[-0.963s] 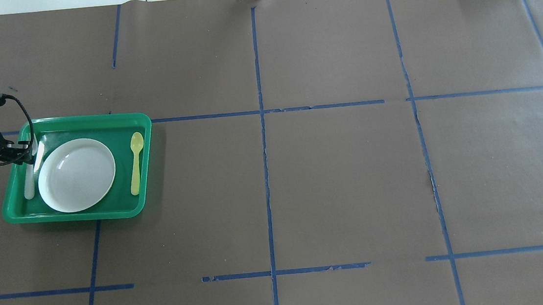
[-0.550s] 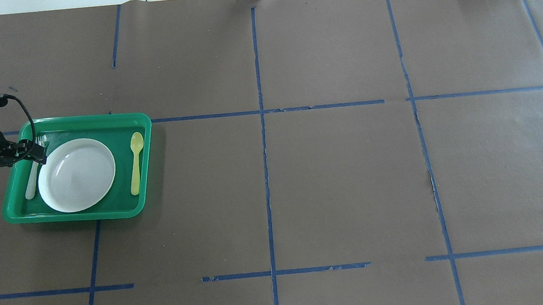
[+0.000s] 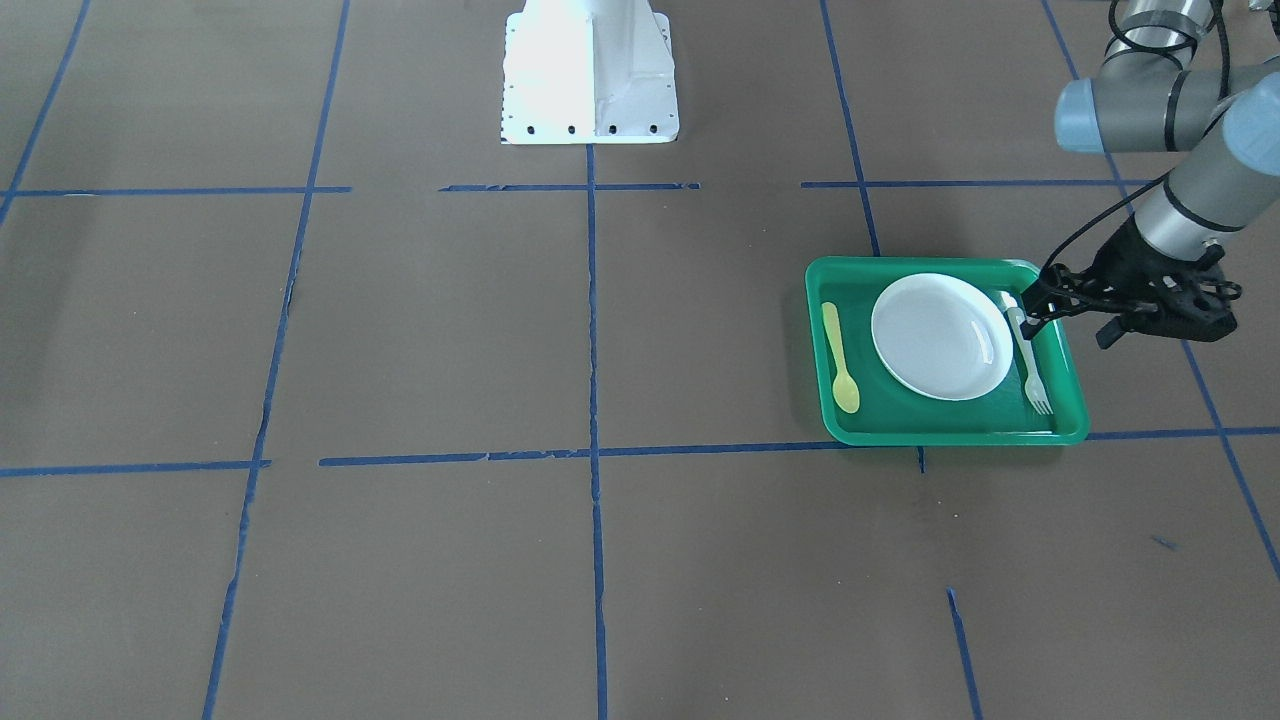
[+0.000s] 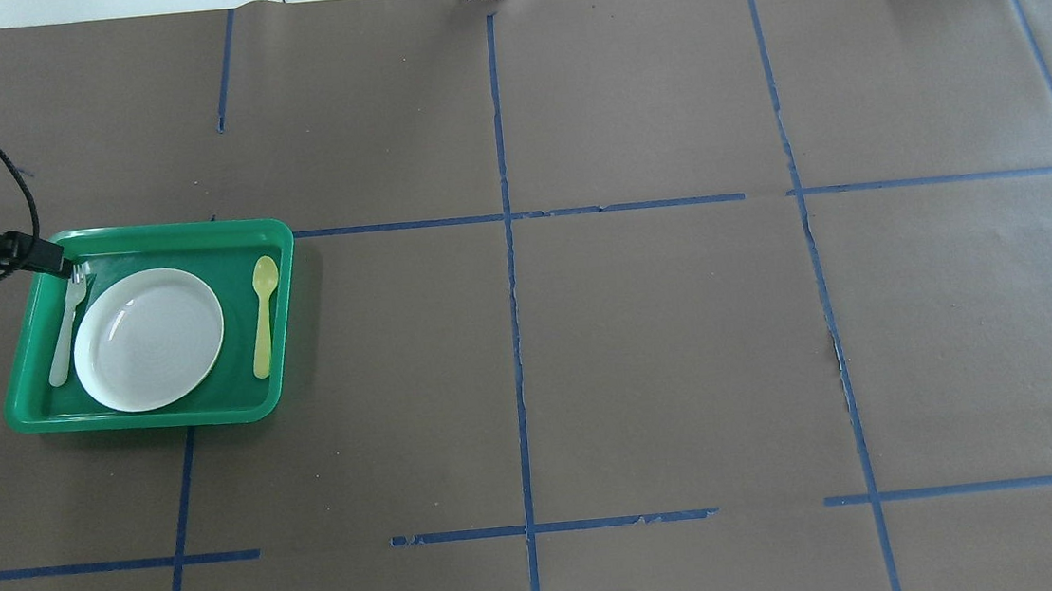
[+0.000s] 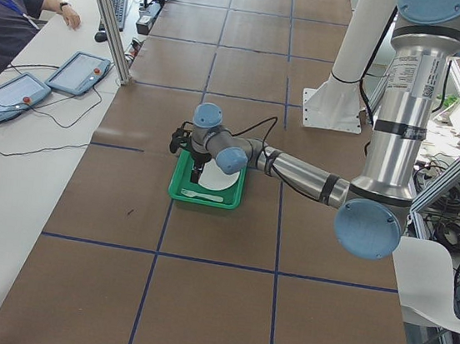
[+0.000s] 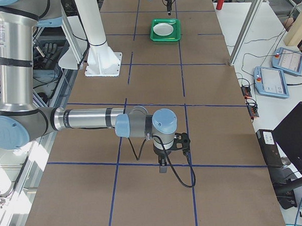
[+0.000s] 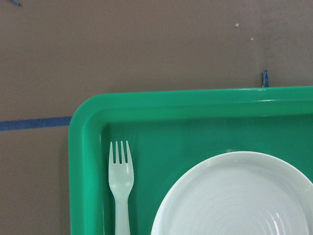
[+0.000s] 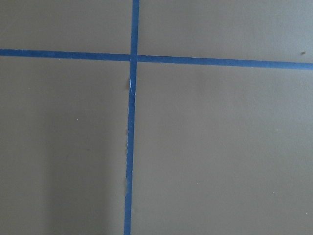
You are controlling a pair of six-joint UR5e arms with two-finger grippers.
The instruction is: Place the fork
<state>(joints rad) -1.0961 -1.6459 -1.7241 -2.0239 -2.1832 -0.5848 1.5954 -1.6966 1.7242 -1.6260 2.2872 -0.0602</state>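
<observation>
Fork (image 4: 67, 328) free now, lying flat in green tray (image 4: 147, 421) between its left wall and white plate (image 4: 149, 338), tines toward far rim. Left gripper (image 4: 64, 266): backed off above tray's corner, jaws fully open. Looks placed; only retreat left.

Bright, even light; soft shadows; glare on plate (image 4: 149, 340) (base (image 3: 590, 70) blown white); focus sharp.

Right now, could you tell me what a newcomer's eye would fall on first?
A green plastic tray at the left end of the table, holding a round white plate between a pale plastic fork and a yellow plastic spoon. The left gripper hangs above the tray's left edge.
</observation>
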